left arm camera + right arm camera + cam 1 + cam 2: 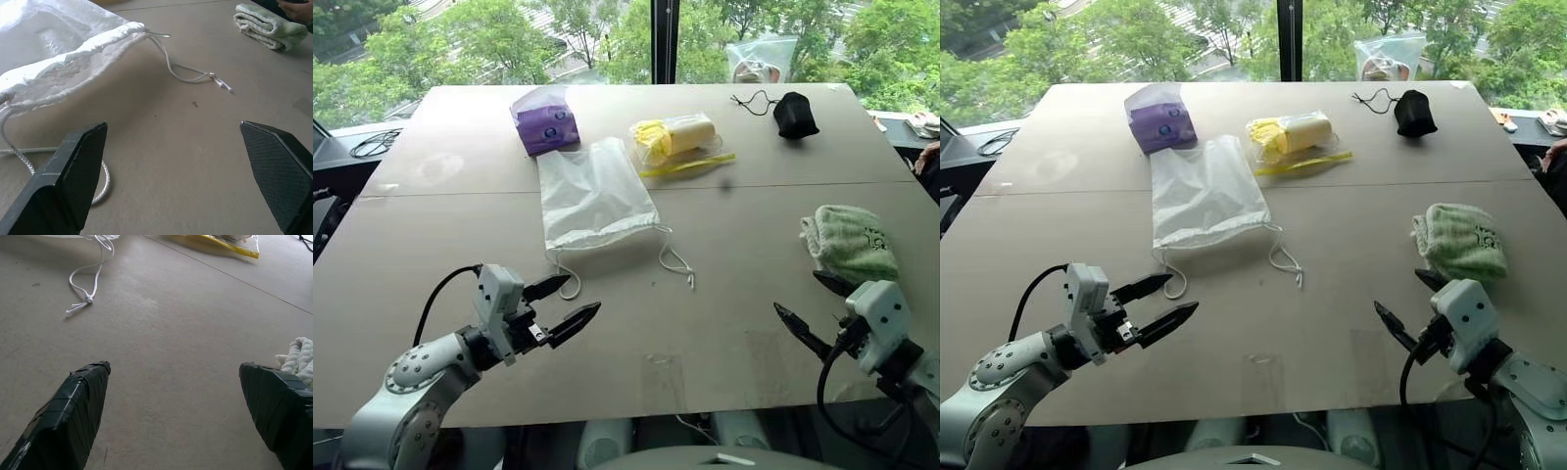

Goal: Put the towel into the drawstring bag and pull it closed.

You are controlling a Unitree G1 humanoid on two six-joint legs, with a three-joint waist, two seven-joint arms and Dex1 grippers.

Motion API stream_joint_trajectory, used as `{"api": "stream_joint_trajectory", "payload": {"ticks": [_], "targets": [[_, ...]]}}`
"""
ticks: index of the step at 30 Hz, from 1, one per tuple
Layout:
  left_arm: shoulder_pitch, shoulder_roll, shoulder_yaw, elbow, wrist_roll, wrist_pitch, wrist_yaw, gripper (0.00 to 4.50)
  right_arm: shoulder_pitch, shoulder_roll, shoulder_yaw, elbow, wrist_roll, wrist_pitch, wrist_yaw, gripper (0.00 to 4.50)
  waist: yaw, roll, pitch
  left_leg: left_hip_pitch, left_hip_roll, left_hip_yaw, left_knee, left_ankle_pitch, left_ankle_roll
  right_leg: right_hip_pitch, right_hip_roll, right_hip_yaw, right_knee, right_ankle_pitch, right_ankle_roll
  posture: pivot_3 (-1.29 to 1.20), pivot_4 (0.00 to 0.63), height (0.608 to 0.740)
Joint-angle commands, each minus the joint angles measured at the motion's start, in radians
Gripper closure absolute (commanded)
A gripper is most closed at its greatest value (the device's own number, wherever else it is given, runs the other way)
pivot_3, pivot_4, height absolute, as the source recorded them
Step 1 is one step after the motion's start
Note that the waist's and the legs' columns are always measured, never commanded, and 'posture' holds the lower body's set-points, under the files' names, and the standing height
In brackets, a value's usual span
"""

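Note:
The white semi-sheer drawstring bag (592, 196) lies flat at the table's middle, its mouth toward me and thin cords (674, 260) trailing at both corners. The light green towel (852, 243) sits folded at the right side of the table. My left gripper (563, 305) hovers open just in front of the bag's left cord, nothing between its fingers. My right gripper (813, 308) is open too, just in front of the towel and apart from it. In the left wrist view the bag's mouth (73, 58) lies a short way beyond the fingertips.
A purple tissue pack (545, 120), a clear plastic bag with yellow contents (680, 139) and a small black pouch with a cord (794, 115) lie behind the bag. A clear bag (762, 59) stands at the far edge. A person's hand (930, 157) shows at the right edge.

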Motion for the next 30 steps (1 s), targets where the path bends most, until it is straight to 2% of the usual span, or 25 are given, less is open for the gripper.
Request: {"api": "stream_joint_trajectory", "payload": {"ticks": [1, 6, 9, 10, 12, 14, 20, 24, 30], "targets": [[-0.018, -0.031, -0.043, 0.015, 0.072, -0.091, -0.005, 0.03, 0.022, 0.01, 0.019, -0.05, -0.008, -0.064, -0.016, 0.0, 0.001, 0.001, 0.0, 0.0, 0.0, 0.0, 0.0, 0.0, 0.0, 0.0, 0.0, 0.0, 0.0, 0.0, 0.0, 0.0, 0.15, 0.74], [-0.068, -0.069, -0.081, 0.128, 0.187, -0.221, -0.012, 0.03, 0.005, 0.001, 0.112, -0.033, -0.069, -0.152, -0.031, 0.0, 0.001, -0.001, -0.001, 0.0, 0.0, 0.0, 0.0, 0.0, 0.0, 0.0, 0.002, 0.0, -0.001, 0.0, 0.0, 0.0, 0.15, 0.74], [-0.124, -0.075, -0.09, 0.164, 0.238, -0.246, 0.023, 0.03, -0.072, 0.019, 0.133, -0.032, -0.05, -0.076, -0.087, 0.0, 0.001, -0.001, -0.001, 0.001, 0.0, 0.0, 0.0, 0.0, 0.0, 0.0, 0.002, 0.0, 0.0, 0.0, 0.0, 0.0, 0.15, 0.74], [-0.144, -0.069, -0.099, 0.174, 0.267, -0.27, 0.025, 0.03, -0.096, 0.032, 0.118, -0.026, 0.013, -0.029, -0.094, 0.0, 0.001, -0.001, 0.0, 0.001, 0.0, 0.001, 0.0, 0.0, 0.0, 0.0, 0.002, 0.0, 0.0, 0.0, 0.0, 0.0, 0.15, 0.74], [-0.179, -0.061, -0.109, 0.194, 0.307, -0.309, 0.021, 0.03, -0.121, 0.041, 0.095, -0.019, 0.012, -0.003, -0.129, 0.0, 0.003, -0.001, -0.001, 0.001, 0.0, 0.0, 0.001, 0.0, 0.0, 0.0, 0.002, 0.0, 0.001, 0.0, 0.0, 0.0, 0.15, 0.74], [-0.205, -0.06, -0.109, 0.21, 0.312, -0.315, 0.018, 0.03, -0.123, 0.032, 0.091, -0.023, 0.038, 0.009, -0.119, 0.0, 0.008, -0.001, -0.001, 0.001, 0.0, 0.0, 0.001, 0.0, 0.0, 0.0, 0.002, 0.0, 0.001, 0.0, 0.0, 0.0, 0.15, 0.74], [-0.346, 0.016, -0.142, 0.337, 0.453, -0.454, -0.023, 0.03, -0.094, -0.037, 0.153, -0.097, 0.078, -0.033, -0.026, 0.0, 0.019, -0.001, -0.001, 0.0, 0.0, 0.001, 0.0, 0.0, 0.0, 0.0, 0.003, -0.001, 0.001, 0.0, 0.0, 0.0, 0.15, 0.74], [-0.446, 0.038, -0.22, 0.436, 0.563, -0.523, -0.025, 0.03, -0.097, -0.057, 0.197, -0.103, 0.032, -0.081, -0.025, 0.0, 0.02, -0.001, -0.001, 0.001, 0.0, 0.001, 0.0, 0.0, 0.0, 0.0, 0.003, -0.001, 0.001, 0.0, 0.0, 0.0, 0.15, 0.74], [-0.593, 0.014, -0.342, 0.583, 0.714, -0.618, 0.013, 0.03, -0.099, -0.062, 0.228, -0.078, -0.011, -0.098, -0.053, 0.0, 0.023, -0.002, -0.001, 0.001, -0.001, 0.001, 0.001, 0.0, 0.0, 0.0, 0.003, -0.001, 0.001, 0.001, 0.001, 0.0, 0.15, 0.74]]}}
